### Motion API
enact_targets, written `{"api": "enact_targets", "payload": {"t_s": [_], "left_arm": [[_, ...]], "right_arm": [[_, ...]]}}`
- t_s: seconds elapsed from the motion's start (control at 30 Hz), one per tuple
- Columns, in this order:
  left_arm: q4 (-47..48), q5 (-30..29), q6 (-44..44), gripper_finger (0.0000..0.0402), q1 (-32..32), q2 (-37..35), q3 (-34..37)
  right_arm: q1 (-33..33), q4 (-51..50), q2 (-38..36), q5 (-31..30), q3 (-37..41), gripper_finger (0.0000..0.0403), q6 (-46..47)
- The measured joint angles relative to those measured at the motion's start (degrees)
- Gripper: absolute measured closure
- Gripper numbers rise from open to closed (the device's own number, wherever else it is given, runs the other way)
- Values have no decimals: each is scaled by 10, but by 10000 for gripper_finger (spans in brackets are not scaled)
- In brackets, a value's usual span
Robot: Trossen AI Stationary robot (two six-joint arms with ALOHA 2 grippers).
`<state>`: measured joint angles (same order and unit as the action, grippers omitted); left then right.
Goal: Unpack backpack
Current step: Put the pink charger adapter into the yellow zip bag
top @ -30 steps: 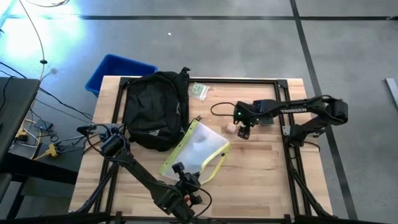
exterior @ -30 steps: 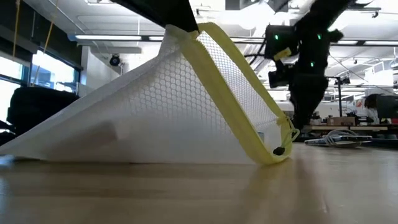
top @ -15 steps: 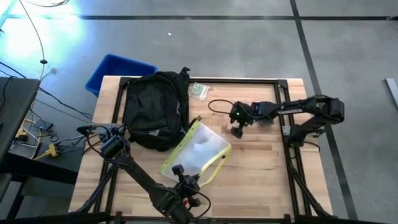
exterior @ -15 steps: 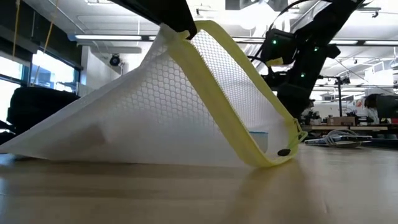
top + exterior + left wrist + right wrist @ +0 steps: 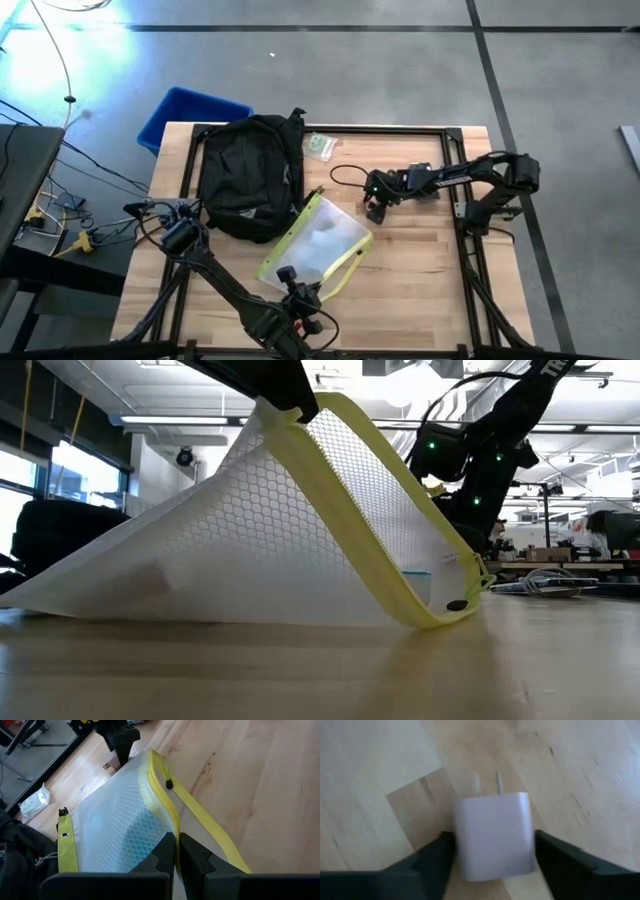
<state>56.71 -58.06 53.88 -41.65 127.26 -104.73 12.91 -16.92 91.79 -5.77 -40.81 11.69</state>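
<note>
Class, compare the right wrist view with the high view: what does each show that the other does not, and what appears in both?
Only the right wrist view shows a white plug-in charger with two prongs, lying on the wood between the right pincer and its two fingers. Only the high view shows the backpack, the blue bin, a small clear packet and the left pincer shut on the clear pouch with yellow edge. Both show the wooden table and the right pincer.
</note>
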Motion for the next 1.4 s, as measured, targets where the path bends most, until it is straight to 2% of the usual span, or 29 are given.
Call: {"api": "enact_targets", "payload": {"t_s": [0.07, 0.27, 0.37, 0.5, 0.63, 0.73, 0.83, 0.93, 1.03, 1.2, 1.27, 1.4], "left_arm": [[0, 0, 0, 402, 0, 0, 0], [-1, 1, 2, 402, 0, 0, 0], [-1, 1, 9, 402, 0, 0, 0], [-2, 0, 13, 402, 0, 0, 0], [-11, -19, 20, 402, 0, 0, 0], [-19, -36, 30, 402, 1, 0, 0], [-41, -50, 28, 402, 1, 0, 0], [-64, -55, 6, 402, 2, 0, 0], [-88, -56, -31, 402, 2, 0, 0], [-121, -54, -78, 402, 8, 0, 0], [-121, -48, -80, 402, 9, 0, 0], [-119, -43, -80, 402, 9, 0, 0]], "right_arm": [[-9, -2, -13, 2, 2, 240, -1], [-75, -49, -92, -1, 2, 239, 15], [-146, -93, -143, 0, 2, 239, 62], [-276, -116, -186, 3, 2, 239, 153], [-394, -31, -173, 3, 1, 239, 226], [-440, 82, -127, -5, 1, 239, 227], [-440, 194, -66, -2, 1, 239, 200], [-410, 277, -4, 11, 0, 239, 168], [-364, 300, 46, 35, -30, 239, 133], [-306, 297, 111, 27, -114, 238, 57], [-291, 292, 129, 28, -148, 209, 29], [-270, 235, 146, 60, -206, 110, 13]]}}
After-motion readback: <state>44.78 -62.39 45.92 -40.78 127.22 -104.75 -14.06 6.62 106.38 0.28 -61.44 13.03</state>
